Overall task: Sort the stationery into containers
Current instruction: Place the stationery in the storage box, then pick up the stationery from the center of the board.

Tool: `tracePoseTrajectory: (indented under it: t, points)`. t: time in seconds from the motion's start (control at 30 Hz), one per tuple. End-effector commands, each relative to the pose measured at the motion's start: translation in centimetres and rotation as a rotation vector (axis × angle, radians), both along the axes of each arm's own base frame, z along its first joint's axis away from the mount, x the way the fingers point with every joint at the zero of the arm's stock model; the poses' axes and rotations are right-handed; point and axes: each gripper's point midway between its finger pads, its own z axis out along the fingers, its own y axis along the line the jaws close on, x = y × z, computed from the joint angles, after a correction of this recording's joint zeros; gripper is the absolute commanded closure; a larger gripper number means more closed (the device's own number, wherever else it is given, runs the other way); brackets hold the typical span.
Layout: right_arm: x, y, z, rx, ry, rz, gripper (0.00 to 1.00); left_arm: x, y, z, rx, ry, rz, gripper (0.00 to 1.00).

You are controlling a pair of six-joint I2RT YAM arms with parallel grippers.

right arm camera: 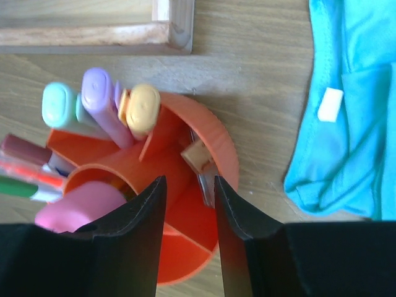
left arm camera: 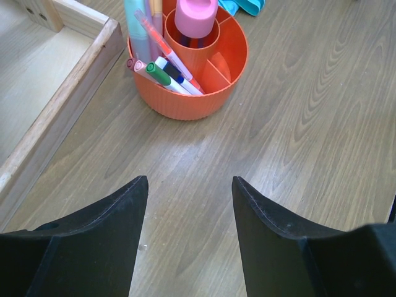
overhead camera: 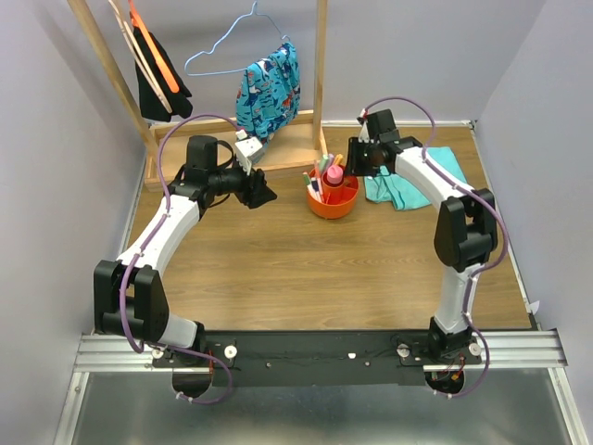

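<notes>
Right gripper (right arm camera: 189, 201) is hovering over the orange bowl (right arm camera: 226, 154), jaws parted and empty, the tan eraser (right arm camera: 197, 156) inside looking light, rubbery, pinchable across its flat faces; left gripper (left arm camera: 189, 180) is hanging spread.

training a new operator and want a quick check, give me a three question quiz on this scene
1. True or false: the left hand is holding a pen.
2. What stands in the round middle compartment of the orange bowl? a) pink bottle b) scissors c) glue stick
3. What colour is the cloth lying beside the bowl?

Key: 1 false, its jaws are apart with nothing between them; 2 a; 3 turquoise.
</notes>
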Motion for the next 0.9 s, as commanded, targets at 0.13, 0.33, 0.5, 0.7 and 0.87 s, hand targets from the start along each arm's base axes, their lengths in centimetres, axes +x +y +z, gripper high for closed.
tracePoseTrajectory:
  t: [0.13,0.33,0.5,0.7,0.87]
  points:
    - [-3.4,-12.8,4.2,-0.145,-0.042,-0.267,0.56,-0.2,-0.3,1.7,-0.038,-0.04,-0.015,0.34]
    - [-8.1,-24.9,4.5,-0.353,0.018,-0.391,0.55,-0.6,-1.0,2.2,-0.057,-0.047,-0.042,0.34]
    - [-11.7,-27.8,4.5,-0.508,0.121,-0.17,0.47,-1.0,-1.7,2.5,-0.059,-0.047,-0.065,0.34]
    - [-16.9,-30.3,2.4,-0.512,0.247,-0.145,0.43,-1.1,-2.3,2.3,-0.051,-0.037,-0.084,0.34]
    - [-17.8,-31.7,2.4,-0.597,0.194,-0.144,0.43,-1.1,-2.8,2.0,-0.012,-0.037,-0.116,0.34]
